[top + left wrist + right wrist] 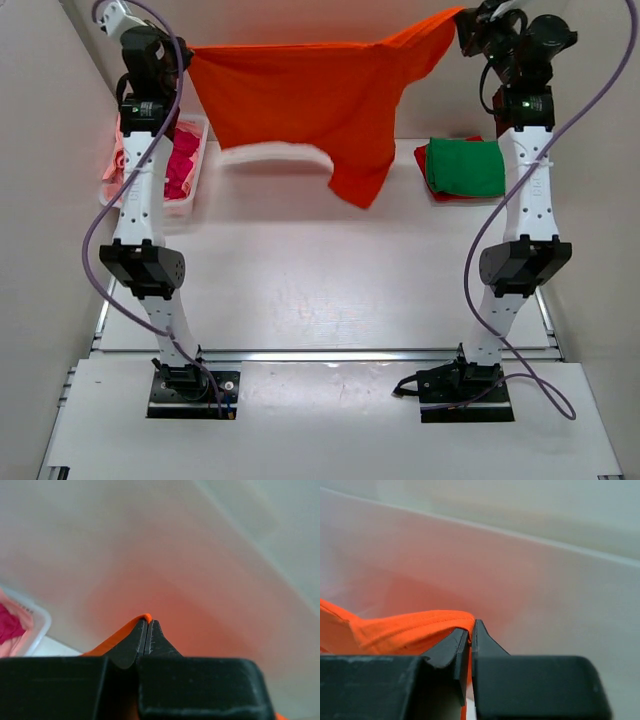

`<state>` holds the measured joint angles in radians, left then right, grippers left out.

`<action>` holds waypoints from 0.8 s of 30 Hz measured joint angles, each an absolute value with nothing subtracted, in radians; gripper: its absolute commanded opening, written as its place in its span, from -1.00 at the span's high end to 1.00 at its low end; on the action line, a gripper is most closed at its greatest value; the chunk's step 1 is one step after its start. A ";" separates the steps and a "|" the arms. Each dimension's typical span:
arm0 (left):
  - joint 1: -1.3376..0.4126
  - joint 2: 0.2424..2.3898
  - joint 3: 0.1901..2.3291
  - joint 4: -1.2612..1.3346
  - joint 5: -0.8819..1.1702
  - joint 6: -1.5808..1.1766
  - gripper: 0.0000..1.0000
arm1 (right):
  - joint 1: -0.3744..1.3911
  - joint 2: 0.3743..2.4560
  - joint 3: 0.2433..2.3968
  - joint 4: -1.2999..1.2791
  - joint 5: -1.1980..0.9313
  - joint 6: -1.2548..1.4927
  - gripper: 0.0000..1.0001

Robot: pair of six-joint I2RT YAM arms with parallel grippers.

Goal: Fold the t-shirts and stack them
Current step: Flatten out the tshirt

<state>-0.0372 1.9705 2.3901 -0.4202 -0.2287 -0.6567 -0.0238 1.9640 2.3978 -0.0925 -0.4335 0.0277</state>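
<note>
A bright orange t-shirt (320, 95) hangs stretched in the air between both arms, high above the far side of the table. My left gripper (185, 55) is shut on its left end; the orange hem (125, 629) peeks out at the pinched tips of that gripper (148, 624). My right gripper (462, 30) is shut on the right end, with the orange cloth (415, 630) bunched left of its closed tips (473, 627). A folded green t-shirt (465, 165) lies on a red one (421, 160) at the far right. Magenta (183, 160) and light pink (113, 160) t-shirts fill the basket.
The white plastic basket (190, 205) stands at the far left beside the left arm, its corner (42, 625) also showing in the left wrist view. Pale walls close in the table on the left, right and back. Both arm bases sit at the near edge.
</note>
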 measured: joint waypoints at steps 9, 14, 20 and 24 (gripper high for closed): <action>-0.059 1.685 2.143 -0.390 -0.195 -0.663 1.00 | -0.056 1.663 2.124 -0.070 -0.430 -0.034 0.99; -0.068 1.507 1.753 -0.373 -0.199 -0.675 1.00 | -0.028 1.469 1.766 -0.073 -0.427 -0.053 0.99; -0.131 1.303 1.232 -0.443 -0.285 -0.681 1.00 | 0.103 1.259 1.312 -0.192 -0.372 -0.061 0.99; -0.190 1.043 0.899 -0.480 -0.300 -0.699 1.00 | 0.221 1.079 1.051 -0.319 -0.352 0.002 0.99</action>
<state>-0.1898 1.0431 0.8986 -0.4805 -0.2996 -0.6987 0.2211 1.0786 1.0508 -0.3191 -0.3515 0.0017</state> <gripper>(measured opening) 0.025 0.010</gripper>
